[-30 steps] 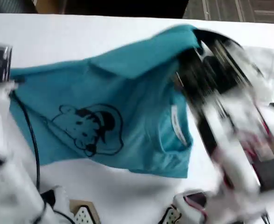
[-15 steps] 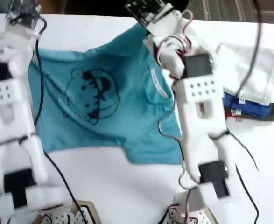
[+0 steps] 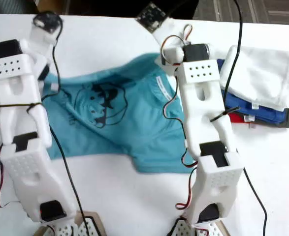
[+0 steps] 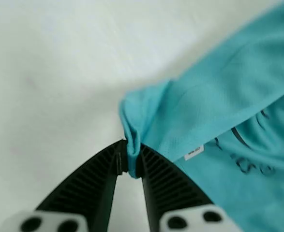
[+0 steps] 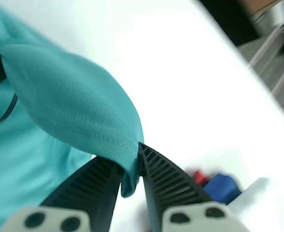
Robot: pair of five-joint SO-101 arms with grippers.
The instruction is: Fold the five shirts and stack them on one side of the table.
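The far edge of the teal shirt (image 3: 129, 128) had dropped nearer mid-bench (image 3: 110, 196), with the left gripper (image 4: 130, 162) and right gripper (image 5: 134, 166) each clenched on a bunched hem, so even tension seemed needed before folding toward the shirt's near edge.

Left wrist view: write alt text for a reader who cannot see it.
The left gripper pinches a bunched edge of the teal shirt between its black ridged fingers. The rest of the shirt spreads over a white table.
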